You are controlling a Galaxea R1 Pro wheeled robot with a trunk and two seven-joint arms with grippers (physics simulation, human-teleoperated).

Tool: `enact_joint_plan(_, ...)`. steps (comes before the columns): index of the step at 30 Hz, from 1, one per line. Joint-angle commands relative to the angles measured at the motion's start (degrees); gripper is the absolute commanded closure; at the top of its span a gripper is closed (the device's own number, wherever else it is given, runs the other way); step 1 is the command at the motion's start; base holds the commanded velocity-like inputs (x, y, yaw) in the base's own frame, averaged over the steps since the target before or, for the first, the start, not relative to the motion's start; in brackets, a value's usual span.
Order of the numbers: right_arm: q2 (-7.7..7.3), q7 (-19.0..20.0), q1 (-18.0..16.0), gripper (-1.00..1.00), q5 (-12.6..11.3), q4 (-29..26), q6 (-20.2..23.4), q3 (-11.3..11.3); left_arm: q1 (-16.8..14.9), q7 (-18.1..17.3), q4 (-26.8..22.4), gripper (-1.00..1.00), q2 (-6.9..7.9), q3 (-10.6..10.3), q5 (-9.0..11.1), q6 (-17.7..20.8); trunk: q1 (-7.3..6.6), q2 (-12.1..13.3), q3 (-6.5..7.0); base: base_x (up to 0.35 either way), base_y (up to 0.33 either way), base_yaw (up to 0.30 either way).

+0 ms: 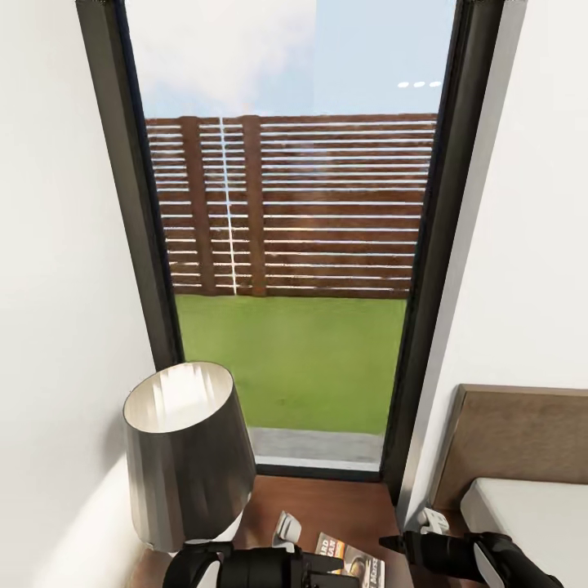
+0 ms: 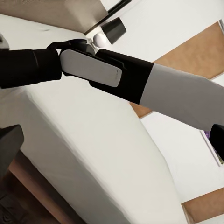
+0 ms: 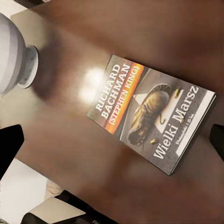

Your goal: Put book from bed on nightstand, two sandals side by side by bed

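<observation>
Withdrawing now, I see the book (image 3: 151, 119) lying flat on the nightstand (image 3: 70, 140), right fingers (image 3: 10, 144) wide and empty; risk: clipping the lamp (image 1: 188, 453) close beside it. Left fingers: cannot tell.

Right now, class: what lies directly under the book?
The book lies flat on the nightstand, its dark wooden top showing all around it beside the lamp. Whatever is beneath its cover is hidden.
</observation>
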Motion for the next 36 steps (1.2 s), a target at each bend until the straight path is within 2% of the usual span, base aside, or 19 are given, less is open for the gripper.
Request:
enact_joint_plan(1,0.04,0.31,-0.03,-1.0,0.37,-0.06,0.42,-0.47,-0.04,0.02,0.06,-1.0,0.02,-0.04,0.3,0.33,-0.23,0.38,0.12,0.0,0.0,0.0)
enact_joint_plan(36,-0.04,0.79,-0.03,-1.0,0.18,-0.06,-0.75,-0.56,-0.04,0.15,0.52,-1.0,0.09,-0.1,0.3,0.05,-7.92,14.42,6.41,0.0,0.0,0.0)
